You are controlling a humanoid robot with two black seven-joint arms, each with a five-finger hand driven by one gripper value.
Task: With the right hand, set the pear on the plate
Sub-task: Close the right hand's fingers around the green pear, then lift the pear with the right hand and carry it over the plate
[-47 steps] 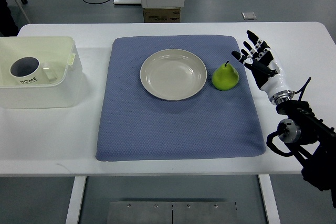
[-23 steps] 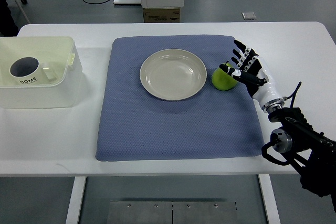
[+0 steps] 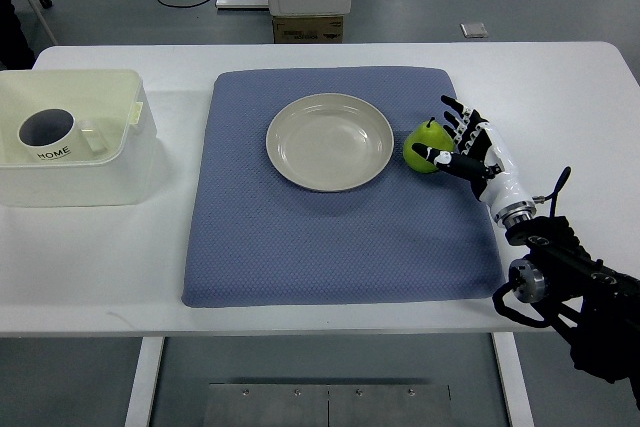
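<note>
A green pear (image 3: 419, 138) stands upright on the blue mat (image 3: 330, 227), just right of the empty beige plate (image 3: 330, 141). My right hand (image 3: 437, 137) comes in from the lower right and is open at the pear's right side. Its thumb (image 3: 428, 156) lies across the pear's near face, and the other fingers (image 3: 455, 114) stay open at its right side. The pear still rests on the mat, apart from the plate's rim. The left arm does not show.
A white bin (image 3: 100, 162) holding a mug (image 3: 48, 133) sits at the table's left. A white pillar base and a cardboard box (image 3: 308, 27) stand beyond the far edge. The white table (image 3: 560, 87) surrounds the mat.
My right hand has moved left and nearer, from open beside the pear to right up against it, still open. The pear and plate have stayed in place.
</note>
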